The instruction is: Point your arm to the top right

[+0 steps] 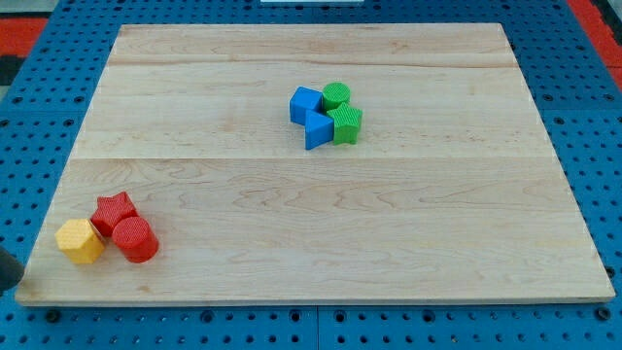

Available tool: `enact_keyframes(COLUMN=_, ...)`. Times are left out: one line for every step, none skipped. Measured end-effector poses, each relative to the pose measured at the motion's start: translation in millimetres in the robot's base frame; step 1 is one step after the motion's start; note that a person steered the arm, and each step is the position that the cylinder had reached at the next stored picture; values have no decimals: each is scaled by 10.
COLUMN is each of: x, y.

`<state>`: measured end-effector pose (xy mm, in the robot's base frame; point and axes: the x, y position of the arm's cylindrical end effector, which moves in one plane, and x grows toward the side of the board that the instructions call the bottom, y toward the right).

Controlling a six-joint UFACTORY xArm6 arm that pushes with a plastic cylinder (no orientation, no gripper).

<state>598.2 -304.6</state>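
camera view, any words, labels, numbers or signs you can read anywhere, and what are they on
None: no text, label, brand, number or sign shows anywhere.
The wooden board is bare wood grain.
The blue blocks, green blocks, red blocks and yellow block carry only ribbed texture.
The blue pegboard has plain holes.
My tip is not clearly visible.

Your rod (pixel 8 269) barely shows, a dark shape just off the board's (pixel 321 194) bottom-left corner; its tip is hidden.
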Motion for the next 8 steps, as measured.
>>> enact_keyframes(x=-189, y=-2)
enact_keyframes(x=-523, y=7)
enact_keyframes(x=-934, y=6)
enact_keyframes(x=-1275, y=240)
enact_keyframes(x=-1484, y=666)
enact_keyframes(x=-1422, y=1133)
enact_keyframes(x=-1201, y=1703)
enact_keyframes(x=-1021, y=2413)
